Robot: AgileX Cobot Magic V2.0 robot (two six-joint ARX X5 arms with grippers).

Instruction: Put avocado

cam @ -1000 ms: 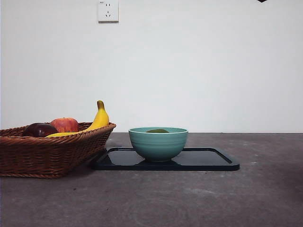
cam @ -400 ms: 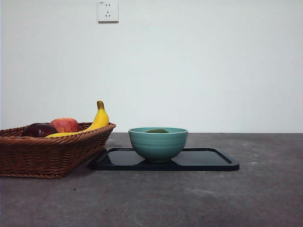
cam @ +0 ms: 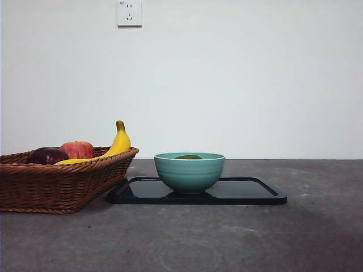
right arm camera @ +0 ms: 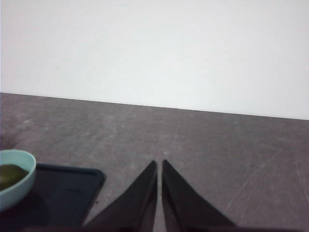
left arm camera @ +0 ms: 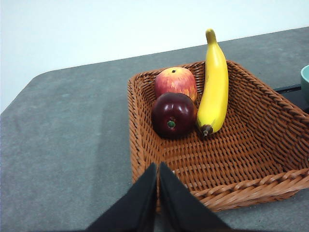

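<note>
Both tools are seen closed and empty: the left tool (left arm camera: 158,166) over the basket (left arm camera: 270,145), the right tool (right arm camera: 159,164) near the tray (right arm camera: 63,193). The avocado (cam: 189,157) is lying in the bowl (cam: 189,173). It is judged light, firm and smooth-skinned, best gripped across its middle.

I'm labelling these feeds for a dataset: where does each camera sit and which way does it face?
Front view: low at table height, facing bowl on tray and basket; no arm shows.
Left wrist view: above the basket; left gripper shut.
Right wrist view: over bare table; right gripper shut.
All three share the bowl; front and right also the avocado.
</note>
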